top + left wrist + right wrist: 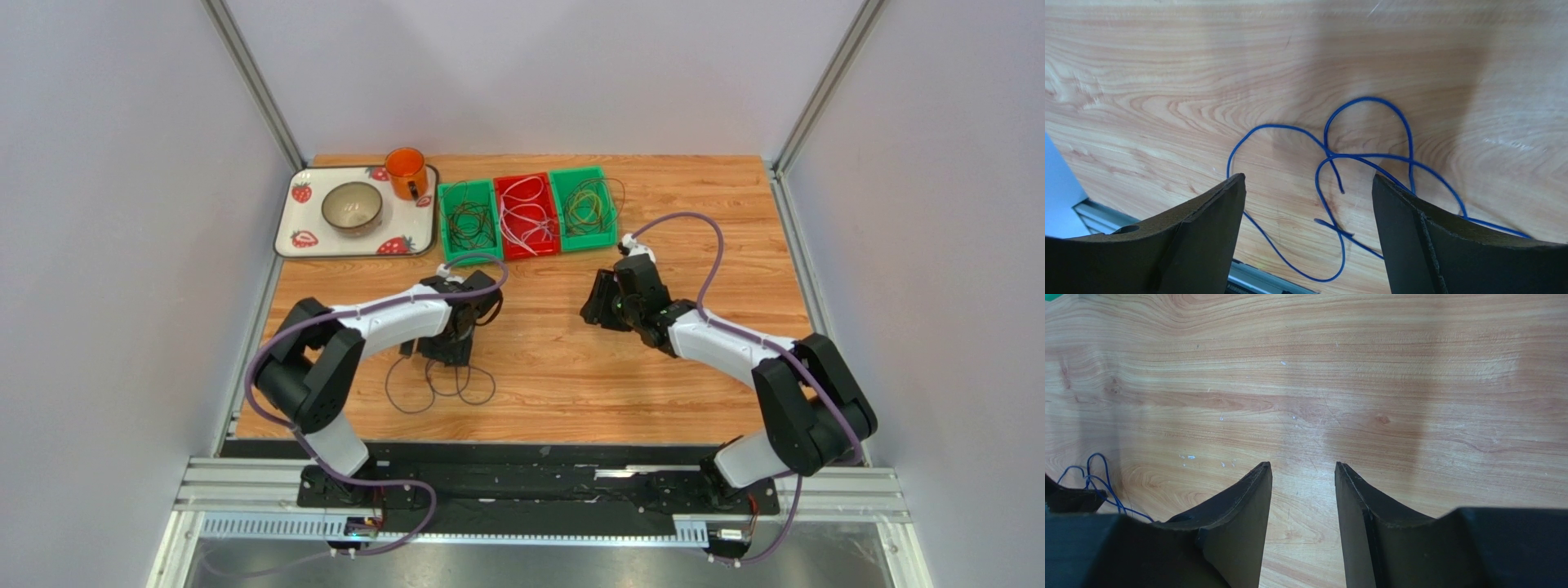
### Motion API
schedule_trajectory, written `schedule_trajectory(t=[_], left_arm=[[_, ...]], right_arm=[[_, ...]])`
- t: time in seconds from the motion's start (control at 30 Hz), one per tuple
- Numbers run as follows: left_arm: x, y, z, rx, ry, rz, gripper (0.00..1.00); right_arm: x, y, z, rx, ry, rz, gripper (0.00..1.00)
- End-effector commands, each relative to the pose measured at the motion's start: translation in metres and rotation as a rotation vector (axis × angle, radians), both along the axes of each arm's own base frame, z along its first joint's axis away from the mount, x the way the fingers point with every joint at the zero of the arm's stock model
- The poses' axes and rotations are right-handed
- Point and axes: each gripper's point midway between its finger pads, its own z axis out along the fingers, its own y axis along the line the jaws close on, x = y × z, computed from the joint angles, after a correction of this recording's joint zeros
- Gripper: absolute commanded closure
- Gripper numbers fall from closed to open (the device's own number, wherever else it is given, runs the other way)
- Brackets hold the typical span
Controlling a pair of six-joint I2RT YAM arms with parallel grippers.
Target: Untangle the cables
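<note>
Brightness: bright, even, diffuse light from overhead.
Shadows: soft grey bands across the tabletop (1168,73) in both wrist views.
Glare: faint sheen at top right, left wrist view.
Focus: wood grain and blue cable (1365,98) sharp; top view slightly soft.

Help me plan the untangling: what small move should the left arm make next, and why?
Probably lower the left gripper onto the blue cable: its jaws stand open right above the crossed loops lying on the table, holding nothing.
</note>
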Motion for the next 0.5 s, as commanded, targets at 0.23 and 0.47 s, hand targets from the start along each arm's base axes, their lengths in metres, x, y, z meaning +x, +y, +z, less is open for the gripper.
schedule_trajectory(t=[0.23, 0.47], left_arm=[[0.061, -0.029, -0.006, -0.140, -0.041, -0.020, 0.20], [0.082, -0.039, -0.005, -0.363, -0.117, -0.022, 0.27]], right_arm=[[0.006, 0.003, 0.003, 0.004, -0.032, 0.007, 0.53], [0.006, 0.004, 0.002, 0.003, -0.029, 0.008, 0.53]])
